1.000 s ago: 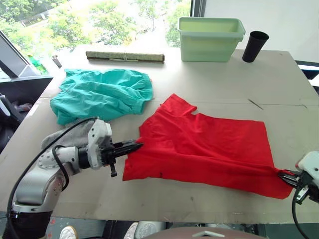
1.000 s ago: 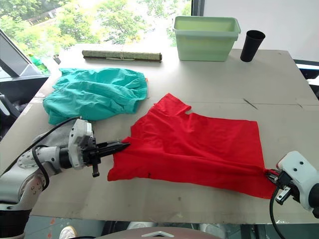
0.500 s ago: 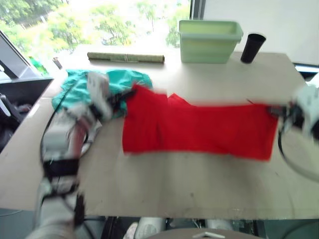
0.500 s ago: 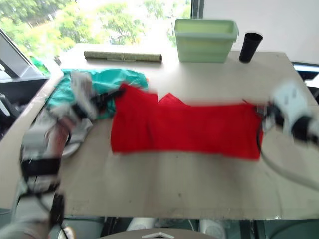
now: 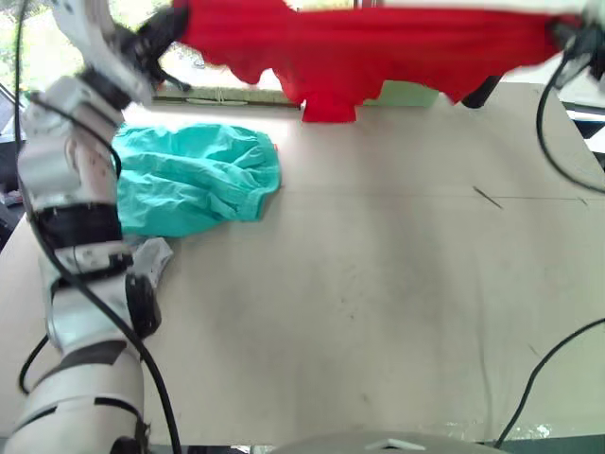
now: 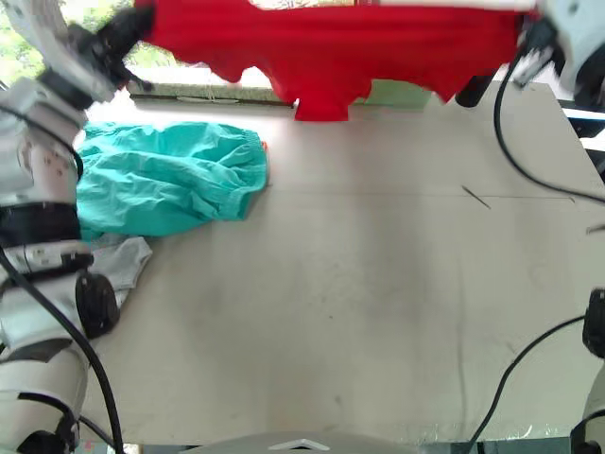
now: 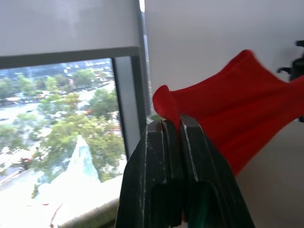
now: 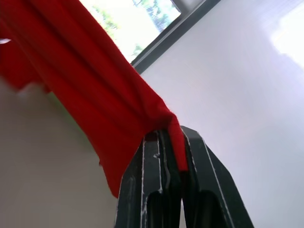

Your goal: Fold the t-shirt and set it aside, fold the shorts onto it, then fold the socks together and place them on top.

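The red t-shirt (image 5: 359, 47) hangs stretched in the air above the table's far side, held by two corners. My left gripper (image 5: 172, 24) is shut on its left corner, and the left wrist view shows the fingers (image 7: 156, 142) pinched on red cloth. My right gripper (image 5: 560, 33) is shut on the right corner, with cloth bunched between its fingers (image 8: 152, 156). The teal shorts (image 5: 194, 175) lie crumpled on the table's left side. The grey socks (image 5: 151, 255) lie just in front of them, partly behind my left arm.
A pale green bin (image 5: 408, 92) and a black cup (image 5: 477, 93) stand at the far edge, mostly hidden by the hanging shirt. A rolled mat (image 5: 227, 96) lies at the far left. The bare tabletop (image 5: 378, 284) spreads across the middle and right.
Both grippers rose from table level, lifting the t-shirt off the table and holding it stretched high in the air. The shorts and socks stayed put.
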### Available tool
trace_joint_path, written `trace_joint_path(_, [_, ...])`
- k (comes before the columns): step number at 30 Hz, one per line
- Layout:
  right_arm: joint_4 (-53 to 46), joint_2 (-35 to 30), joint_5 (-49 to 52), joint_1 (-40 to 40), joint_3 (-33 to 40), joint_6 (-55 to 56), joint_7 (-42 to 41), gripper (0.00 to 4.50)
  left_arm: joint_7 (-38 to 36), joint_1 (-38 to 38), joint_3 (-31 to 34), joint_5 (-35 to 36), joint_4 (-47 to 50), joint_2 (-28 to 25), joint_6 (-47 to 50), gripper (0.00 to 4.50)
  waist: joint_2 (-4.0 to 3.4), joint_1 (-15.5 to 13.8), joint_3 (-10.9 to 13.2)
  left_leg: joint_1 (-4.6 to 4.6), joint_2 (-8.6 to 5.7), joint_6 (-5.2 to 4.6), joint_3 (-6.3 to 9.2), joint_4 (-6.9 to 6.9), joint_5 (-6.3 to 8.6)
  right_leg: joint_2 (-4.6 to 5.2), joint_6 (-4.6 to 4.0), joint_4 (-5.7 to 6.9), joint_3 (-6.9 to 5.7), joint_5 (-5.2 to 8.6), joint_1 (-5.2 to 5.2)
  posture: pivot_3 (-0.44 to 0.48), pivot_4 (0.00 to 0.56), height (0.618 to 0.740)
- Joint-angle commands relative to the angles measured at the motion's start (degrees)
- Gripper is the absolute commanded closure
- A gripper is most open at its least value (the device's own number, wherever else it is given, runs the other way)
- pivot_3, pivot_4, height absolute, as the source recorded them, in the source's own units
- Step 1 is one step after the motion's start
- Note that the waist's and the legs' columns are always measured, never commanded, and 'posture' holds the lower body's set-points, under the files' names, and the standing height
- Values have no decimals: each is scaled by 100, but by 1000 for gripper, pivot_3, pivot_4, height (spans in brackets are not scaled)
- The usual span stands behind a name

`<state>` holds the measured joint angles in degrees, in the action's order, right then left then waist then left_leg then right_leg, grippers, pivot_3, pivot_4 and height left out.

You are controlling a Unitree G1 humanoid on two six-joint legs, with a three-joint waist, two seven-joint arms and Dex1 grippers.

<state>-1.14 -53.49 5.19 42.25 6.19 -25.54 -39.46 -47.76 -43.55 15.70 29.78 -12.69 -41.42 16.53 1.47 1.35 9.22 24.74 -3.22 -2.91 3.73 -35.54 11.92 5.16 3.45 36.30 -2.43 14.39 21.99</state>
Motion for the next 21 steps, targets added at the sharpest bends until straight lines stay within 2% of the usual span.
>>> trace_joint_path(1, [-1268, 27, 371, -1375, 749, -812, -50, 4500, -8, 1310, 391, 365, 1600, -49, 290, 4471, -17, -51, 12, 5, 2, 1, -1, 3, -1, -9, 3, -43, 2, 3, -22, 0, 150, 731])
trace_joint_path(3, [-1948, 146, 537, -2444, 910, -1213, -91, 4500, -21, 2297, 432, 397, 2174, 36, 306, 4471, -34, -85, 23, 9, 14, 7, -21, -45, -6, -11, 22, -57, 22, 16, -44, 0, 150, 731])
trace_joint_path(5, [-2433, 286, 744, -3158, 1071, -1652, -72, 4500, -49, 2969, 447, 409, 2520, 56, 341, 4471, -71, -126, 39, -8, 20, 29, -31, -70, -22, -4, 24, -34, 46, 18, -44, 0, 150, 731])
trace_joint_path(7, [-2926, 332, 725, -4038, 1237, -2113, -1, 4500, -219, 3778, 499, 355, 2876, 32, 252, 4471, -82, -133, 45, -32, 29, 29, -32, -71, -6, -8, -34, -11, 56, 6, -41, 0, 150, 731])
trace_joint_path(9, [-3461, 523, 805, -4853, 1545, -2582, 39, 4500, -551, 4584, 557, 211, 3118, -39, 37, 4471, -89, -159, 8, -57, 35, 28, -39, -75, -7, -5, -40, 27, 66, 1, -41, 0, 150, 731])
trace_joint_path(11, [-4131, 554, 969, -5872, 2121, -2900, -294, 4500, -973, 5367, 741, 469, 3438, -154, 167, 4471, -88, -194, -33, -90, 48, 30, -54, -69, -8, -7, -63, 45, 78, 16, -50, 0, 150, 731])
trace_joint_path(13, [-4500, 487, 1201, -6485, 2592, -3210, -627, 4500, -1288, 5814, 891, 740, 3568, -318, 400, 4471, -95, -211, -38, -72, 49, 6, -59, -67, -19, -11, -59, 48, 87, 37, -30, 0, 150, 731])
trace_joint_path(15, [-4609, 378, 1277, -6865, 2881, -3280, -830, 4500, -1544, 6020, 1001, 828, 3535, -500, 446, 4471, -96, -218, -37, -76, 49, 1, -64, -69, -4, -13, -45, 48, 91, 43, -34, 0, 150, 731])
trace_joint_path(18, [-4574, 293, 1360, -7081, 3107, -3337, -945, 4500, -1512, 5783, 974, 839, 3344, -632, 515, 4471, -95, -224, -38, -75, 51, -1, -64, -68, 0, -13, -57, 42, 88, 53, -35, 0, 150, 731])
trace_joint_path(21, [-4413, 232, 1359, -6894, 2938, -3309, -802, 4500, -1279, 5206, 480, 584, 3213, -593, 530, 4471, -90, -233, -40, -77, 51, 23, -70, -69, 14, -6, -55, 40, 91, 54, -38, 0, 150, 731])
